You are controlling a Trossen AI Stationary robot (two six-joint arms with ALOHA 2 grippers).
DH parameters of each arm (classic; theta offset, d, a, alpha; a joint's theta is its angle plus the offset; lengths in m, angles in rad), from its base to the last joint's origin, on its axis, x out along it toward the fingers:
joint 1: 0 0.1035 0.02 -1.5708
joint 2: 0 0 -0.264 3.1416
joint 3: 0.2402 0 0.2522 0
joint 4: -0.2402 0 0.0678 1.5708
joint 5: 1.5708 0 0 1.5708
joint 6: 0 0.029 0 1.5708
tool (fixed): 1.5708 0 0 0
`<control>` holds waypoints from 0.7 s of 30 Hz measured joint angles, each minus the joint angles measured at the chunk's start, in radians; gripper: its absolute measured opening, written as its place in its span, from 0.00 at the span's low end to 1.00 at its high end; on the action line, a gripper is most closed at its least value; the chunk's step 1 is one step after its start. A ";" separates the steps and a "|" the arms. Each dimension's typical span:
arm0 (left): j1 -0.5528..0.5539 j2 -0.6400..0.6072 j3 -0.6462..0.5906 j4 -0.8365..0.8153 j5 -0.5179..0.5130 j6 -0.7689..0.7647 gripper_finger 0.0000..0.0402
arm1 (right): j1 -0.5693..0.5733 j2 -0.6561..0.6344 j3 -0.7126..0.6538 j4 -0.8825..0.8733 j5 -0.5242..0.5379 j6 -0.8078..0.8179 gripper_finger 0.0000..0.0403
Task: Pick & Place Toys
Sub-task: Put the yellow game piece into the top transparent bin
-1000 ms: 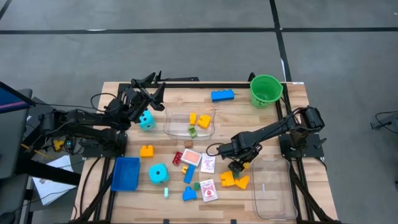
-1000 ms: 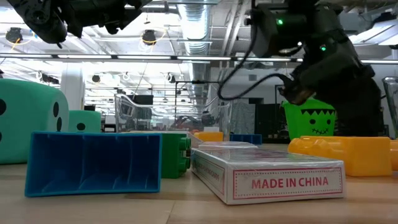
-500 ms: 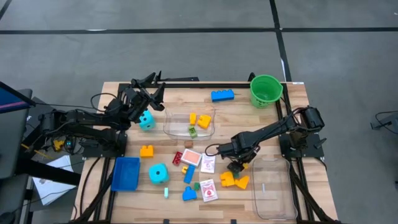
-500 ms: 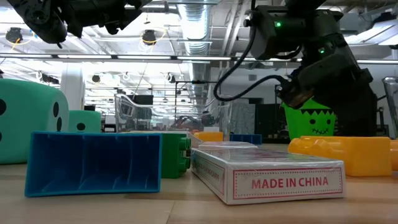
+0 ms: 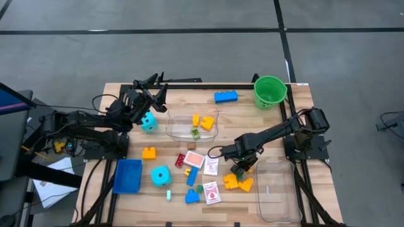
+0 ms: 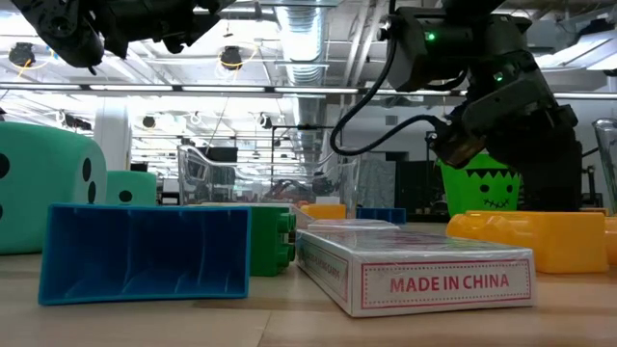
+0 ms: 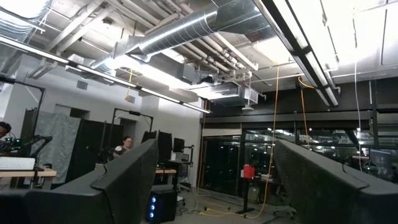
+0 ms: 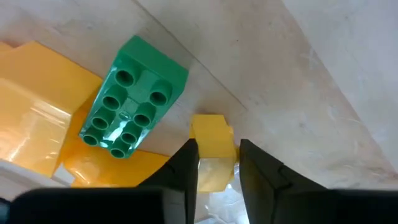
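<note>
- Two arms worked over the wooden surface (image 5: pixel 246 113); the left gripper (image 5: pixel 153 88) hung raised at the far-left corner, fingers spread and empty, just beside a teal die (image 5: pixel 149 122).
- Mid-surface, a clear tub (image 5: pixel 173 129) held yellow and green bricks.
- Toward the right, the right gripper (image 8: pixel 217 163) was down at the surface with its fingers pinched on a small yellow brick (image 8: pixel 211 142), beside a green brick (image 8: pixel 134 96) and larger yellow bricks (image 5: pixel 237 183).
</note>
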 joint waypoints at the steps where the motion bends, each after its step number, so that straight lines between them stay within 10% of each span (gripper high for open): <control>1: 0.000 0.000 0.000 0.000 0.000 0.000 0.78 | -0.001 -0.003 0.000 0.000 0.009 0.000 0.20; 14: 0.000 0.000 0.000 0.000 0.000 0.000 0.78 | -0.147 -0.258 0.000 -0.062 0.359 -0.023 0.20; 21: 0.000 0.000 0.000 0.000 0.000 0.000 0.78 | -0.248 -0.370 0.000 0.217 0.497 -0.237 0.20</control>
